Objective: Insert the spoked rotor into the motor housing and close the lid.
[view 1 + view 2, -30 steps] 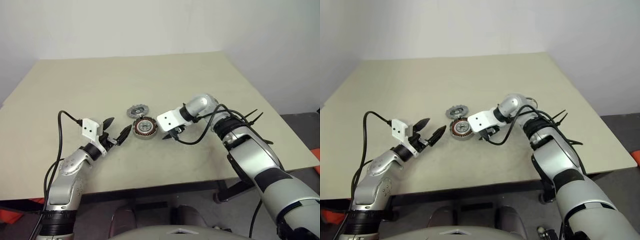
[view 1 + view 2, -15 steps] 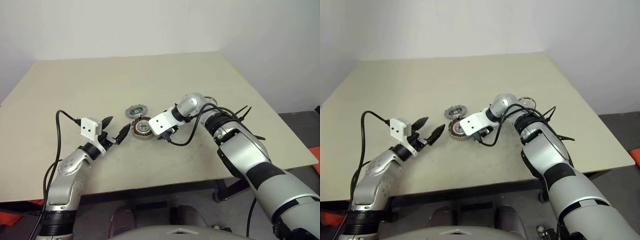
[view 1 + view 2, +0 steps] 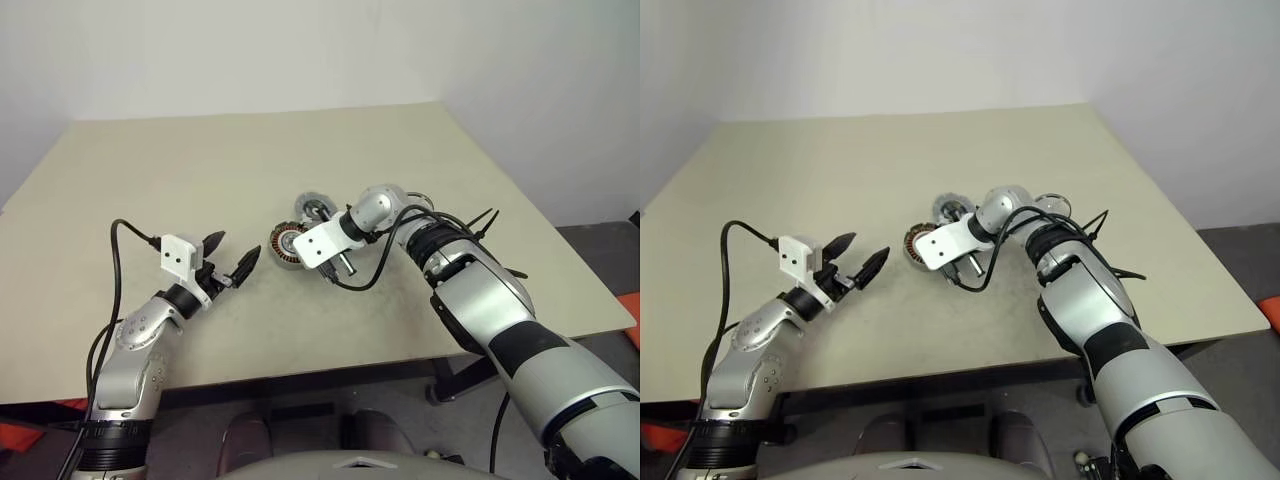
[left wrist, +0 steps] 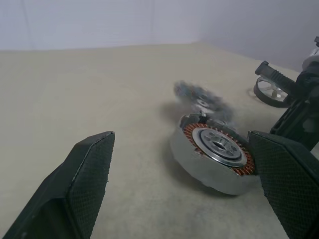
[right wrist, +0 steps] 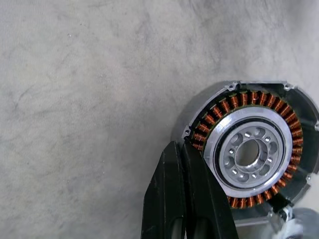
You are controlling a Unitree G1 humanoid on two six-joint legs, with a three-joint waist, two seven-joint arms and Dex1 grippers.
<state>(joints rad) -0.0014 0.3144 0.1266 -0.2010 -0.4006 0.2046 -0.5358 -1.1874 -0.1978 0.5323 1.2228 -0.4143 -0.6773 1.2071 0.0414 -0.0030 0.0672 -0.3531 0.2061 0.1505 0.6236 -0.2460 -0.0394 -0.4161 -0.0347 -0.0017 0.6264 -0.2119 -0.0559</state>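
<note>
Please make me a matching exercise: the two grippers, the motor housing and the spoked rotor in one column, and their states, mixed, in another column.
1. left gripper
2. right gripper
3. motor housing
4. spoked rotor

A. uncovered, copper windings showing
B. open
C. outside the housing
D. shut

Pairs: 1-B, 2-D, 3-A, 4-C.

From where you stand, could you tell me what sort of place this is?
Probably a robot test bench in a plain lab or workshop room: a bare beige table against blank white walls, with loose motor parts on it, a housing with copper windings and a spoked rotor.
</note>
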